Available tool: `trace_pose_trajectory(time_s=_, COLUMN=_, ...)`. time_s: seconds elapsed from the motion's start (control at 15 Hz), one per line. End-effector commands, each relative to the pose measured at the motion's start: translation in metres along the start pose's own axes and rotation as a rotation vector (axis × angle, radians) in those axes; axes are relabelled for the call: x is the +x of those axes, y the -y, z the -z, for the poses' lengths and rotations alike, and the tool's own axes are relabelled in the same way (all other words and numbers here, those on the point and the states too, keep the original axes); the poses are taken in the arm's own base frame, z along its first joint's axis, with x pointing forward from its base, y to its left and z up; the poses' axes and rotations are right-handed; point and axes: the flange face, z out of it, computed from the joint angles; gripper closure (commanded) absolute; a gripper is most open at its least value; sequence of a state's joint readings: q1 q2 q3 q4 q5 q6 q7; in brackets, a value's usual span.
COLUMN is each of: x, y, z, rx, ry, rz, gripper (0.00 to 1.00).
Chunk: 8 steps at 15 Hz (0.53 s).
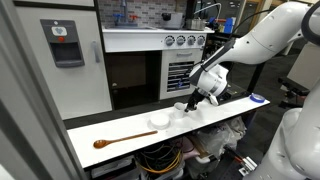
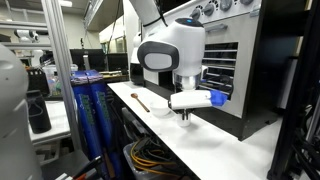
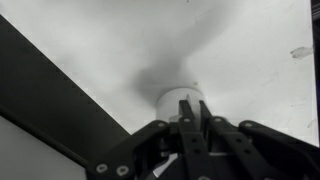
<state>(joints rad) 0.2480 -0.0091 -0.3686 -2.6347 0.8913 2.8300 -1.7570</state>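
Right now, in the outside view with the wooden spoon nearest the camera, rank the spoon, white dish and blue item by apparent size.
1. wooden spoon: longest by far, though also nearest the camera.
2. white dish.
3. blue item: it lies farthest away, so its place below the dish is unsure.

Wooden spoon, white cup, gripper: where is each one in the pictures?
wooden spoon (image 1: 122, 138), exterior view, middle of handle.
white cup (image 3: 168, 102), wrist view, visible side wall.
gripper (image 3: 194, 104), wrist view, between its shut fingers.
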Motion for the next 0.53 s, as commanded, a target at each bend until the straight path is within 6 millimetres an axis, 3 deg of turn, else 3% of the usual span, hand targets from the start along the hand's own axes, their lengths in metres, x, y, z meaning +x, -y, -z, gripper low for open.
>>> trace_pose_trajectory(time_s=0.0, x=-0.0005, y=0.0012, z=0.0011, rx=-0.025, ry=0.002, rz=0.008, gripper=0.98)
trace_pose_trajectory(time_s=0.47, x=0.0076, y=-0.0015, z=-0.0018, rx=-0.022, ry=0.16, rz=0.061, gripper=0.98)
